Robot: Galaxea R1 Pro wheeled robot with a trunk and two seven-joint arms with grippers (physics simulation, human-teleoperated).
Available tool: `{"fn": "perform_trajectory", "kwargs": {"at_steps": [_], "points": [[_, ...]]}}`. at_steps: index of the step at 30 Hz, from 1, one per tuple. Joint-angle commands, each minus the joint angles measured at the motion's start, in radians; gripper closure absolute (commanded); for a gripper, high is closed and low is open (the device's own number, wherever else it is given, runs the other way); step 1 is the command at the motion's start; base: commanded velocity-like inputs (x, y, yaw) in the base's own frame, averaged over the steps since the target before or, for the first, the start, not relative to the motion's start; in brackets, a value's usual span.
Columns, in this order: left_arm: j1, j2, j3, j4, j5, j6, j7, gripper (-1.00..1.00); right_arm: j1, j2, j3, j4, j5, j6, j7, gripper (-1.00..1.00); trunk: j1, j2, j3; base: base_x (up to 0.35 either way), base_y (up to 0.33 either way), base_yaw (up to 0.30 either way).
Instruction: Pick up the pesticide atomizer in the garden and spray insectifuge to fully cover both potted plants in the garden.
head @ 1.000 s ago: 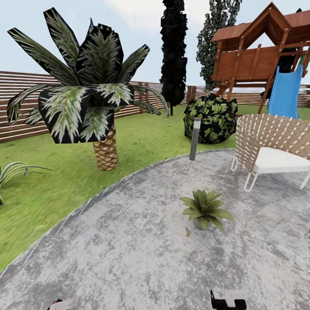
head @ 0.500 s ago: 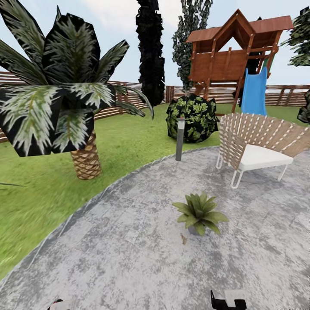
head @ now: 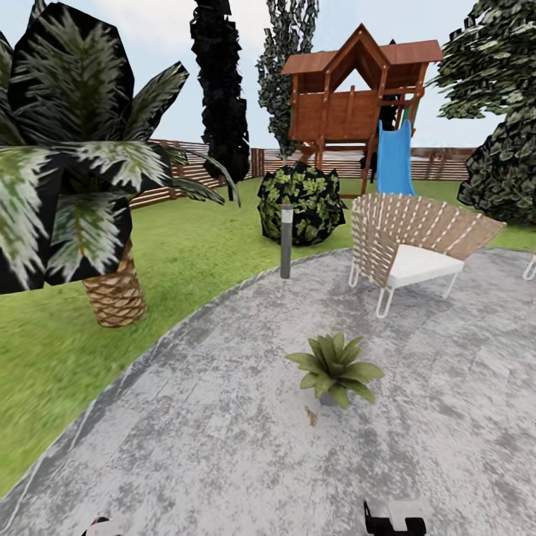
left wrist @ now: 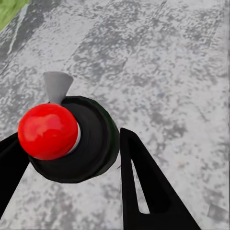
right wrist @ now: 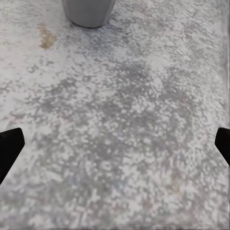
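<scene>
Head view: one potted plant (head: pixel 334 368) sits on the grey patio (head: pixel 223 447), clear path; woven chair (head: pixel 406 249), bollard lamp (head: pixel 286 240) and palm (head: pixel 82 186) stand beyond. Left wrist: the left gripper (left wrist: pixel 72 158) clamps the red-capped atomizer (left wrist: pixel 67 136). Right wrist: the right gripper (right wrist: pixel 115 146) is spread wide, empty, near a grey pot (right wrist: pixel 88 12).

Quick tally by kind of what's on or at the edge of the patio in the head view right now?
Potted plants: 1
Woven chairs: 2
Bollard lamps: 1
Total: 4
</scene>
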Motion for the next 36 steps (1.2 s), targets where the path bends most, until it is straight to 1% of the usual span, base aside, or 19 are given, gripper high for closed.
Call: {"fn": "perform_trajectory", "kwargs": {"at_steps": [1, 9, 13, 16, 20, 31, 36], "points": [[0.0, 0.0, -0.001, 0.0, 0.0, -0.003, 0.003, 1.0, -0.001, 0.001, -0.001, 0.001, 0.011, -0.001, -0.008, -1.0, 0.0, 0.0, -0.001, 0.028, 0.075, -0.3], [0.0, 0.001, -0.001, 0.0, -0.005, -0.003, 0.003, 1.0, -0.001, 0.003, -0.001, 0.001, 0.01, 0.0, -0.007, -1.0, 0.0, 0.0, -0.001, 0.005, 0.014, -0.3], [0.0, 0.003, -0.002, 0.0, -0.009, -0.003, 0.003, 1.0, -0.001, 0.016, -0.002, 0.001, 0.009, 0.0, -0.007, -1.0, 0.0, 0.0, -0.001, 0.0, 0.001, -0.3], [0.0, 0.007, -0.002, -0.001, -0.005, -0.003, 0.003, 1.0, -0.001, 0.021, -0.003, 0.001, 0.009, 0.0, -0.007, -1.0, 0.0, 0.0, -0.001, 0.0, 0.0, -0.3], [0.0, 0.001, -0.009, -0.006, -0.013, -0.001, 0.002, 1.0, -0.001, 0.022, -0.003, 0.0, 0.009, -0.001, -0.007, -1.0, 0.0, 0.0, -0.001, 0.0, 0.0, -0.3], [0.0, -0.003, -0.01, -0.001, -0.021, 0.0, -0.001, 1.0, -0.001, 0.022, -0.003, -0.002, 0.008, -0.001, -0.008, -1.0, 0.0, 0.0, -0.001, 0.0, 0.0, -0.3], [0.0, -0.002, -0.013, -0.001, -0.023, 0.0, -0.001, 1.0, -0.001, 0.022, -0.003, -0.002, 0.007, -0.001, -0.008, -1.0, 0.0, 0.0, -0.001, -0.192, 0.157, -0.3]]}}
